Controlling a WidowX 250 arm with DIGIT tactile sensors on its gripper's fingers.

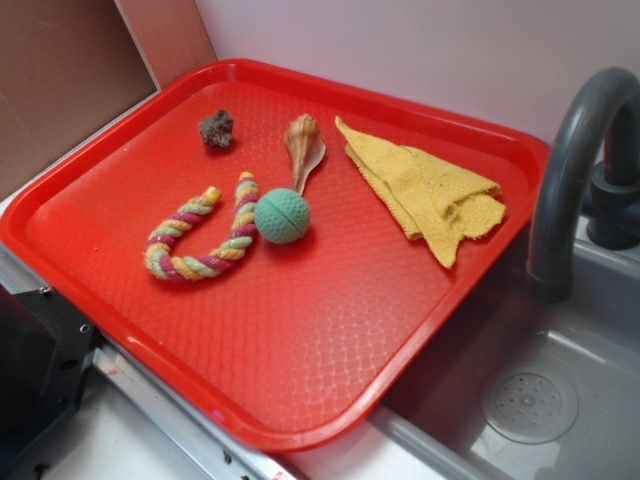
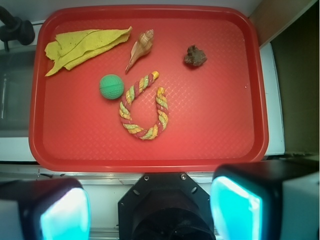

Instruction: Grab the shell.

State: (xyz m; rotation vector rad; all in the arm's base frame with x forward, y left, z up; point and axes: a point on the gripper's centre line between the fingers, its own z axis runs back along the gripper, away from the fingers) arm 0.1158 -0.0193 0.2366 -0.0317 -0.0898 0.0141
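Note:
The shell [image 1: 304, 146] is a tan-orange spiral conch lying on the red tray [image 1: 300, 350] toward the back, its thin tail pointing at the green ball [image 1: 282, 216]. From the wrist view the shell [image 2: 140, 48] lies near the tray's far edge, between the yellow cloth and the brown rock. My gripper [image 2: 150, 210] hangs high above the tray's near edge, well away from the shell. It is open, with cyan-lit pads [image 2: 236, 210] wide apart and nothing between them. The gripper does not show in the exterior view.
A yellow cloth [image 1: 425, 188] lies right of the shell, a dark brown rock [image 1: 216, 129] left of it. A striped rope toy [image 1: 200, 240] curls beside the ball. A grey sink [image 1: 520, 400] with a dark faucet [image 1: 575, 170] sits right of the tray.

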